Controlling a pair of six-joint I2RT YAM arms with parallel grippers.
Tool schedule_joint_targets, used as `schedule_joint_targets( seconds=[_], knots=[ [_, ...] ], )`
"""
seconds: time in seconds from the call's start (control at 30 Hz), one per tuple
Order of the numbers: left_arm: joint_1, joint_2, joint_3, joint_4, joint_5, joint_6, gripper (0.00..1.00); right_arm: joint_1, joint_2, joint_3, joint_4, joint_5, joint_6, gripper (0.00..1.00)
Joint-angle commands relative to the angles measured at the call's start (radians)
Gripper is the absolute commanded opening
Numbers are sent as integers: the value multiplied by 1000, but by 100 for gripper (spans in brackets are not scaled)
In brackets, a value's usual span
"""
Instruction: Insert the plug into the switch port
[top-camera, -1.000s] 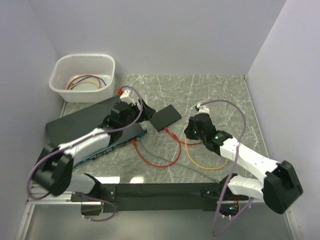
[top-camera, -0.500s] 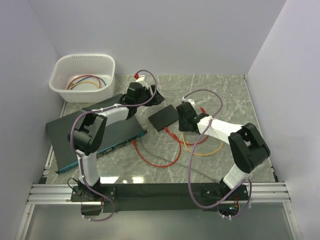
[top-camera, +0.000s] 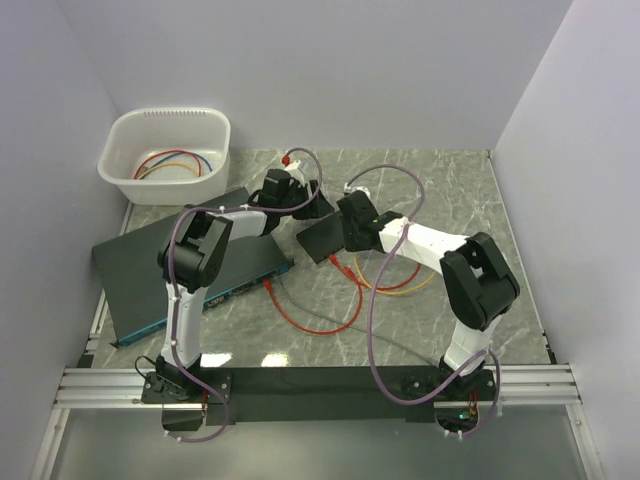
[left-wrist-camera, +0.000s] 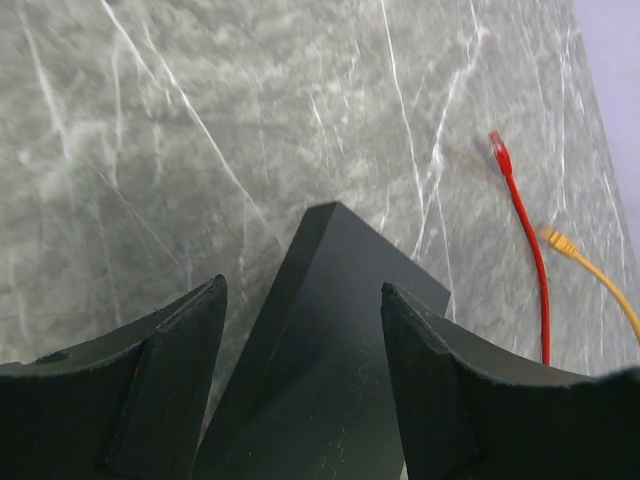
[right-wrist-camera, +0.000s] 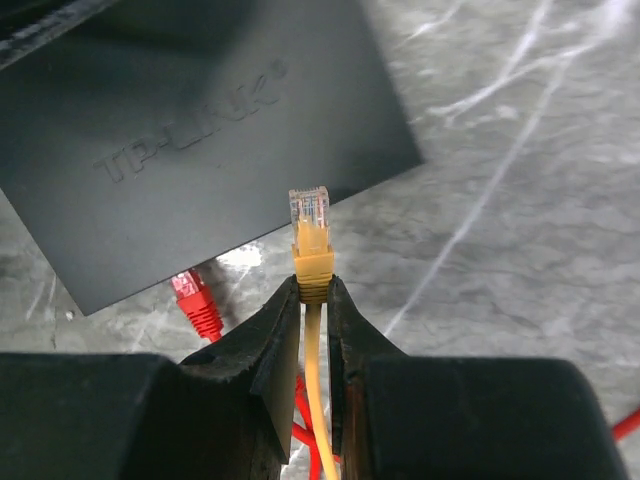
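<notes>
beside the small black box (right-wrist-camera: 200, 130) is the plug (right-wrist-camera: 196, 300), likely light, stiff-bodied on limp cable (left-wrist-camera: 530, 260), best taken by its yellow boot; right gripper (right-wrist-camera: 315, 290) pinches the yellow plug (right-wrist-camera: 312, 250), left gripper (left-wrist-camera: 302, 290) spread.

Left arm (top-camera: 180, 315) & right arm (top-camera: 425, 241): white links, black joints, black bases. Mauve cable (top-camera: 369, 310) loops along ea. Gripper fingers (left-wrist-camera: 165, 380) matte black, wedge-shaped, rough edges.

The left gripper (left-wrist-camera: 302, 290) holds its two black fingers (left-wrist-camera: 170, 370) spread, with a corner of the small black box (left-wrist-camera: 345, 340) between them, pointing away. Farther right on the marble table (left-wrist-camera: 200, 120), a red plug (left-wrist-camera: 497, 152) ends a thin red cable (left-wrist-camera: 532, 270), with an orange-yellow plug (left-wrist-camera: 556, 239) just beside that cable.
</notes>
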Motion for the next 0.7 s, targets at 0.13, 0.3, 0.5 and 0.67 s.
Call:
schedule_joint_targets(
  seconds=[0.13,0.3,0.5,0.67],
  knots=[
    [-6,20,38,67,112,14,67,12,69,65,-83,-41,-62,0],
    [-12,17,36,58,117,33,67,12,74,68,-117,-68,-79,0],
    [-21,34,56,29,117,59,66,13,90,78,-132,-114,-89,0],
    [-31,49,70,9,118,76,65,13,107,86,-131,-130,-87,0]
  ],
)
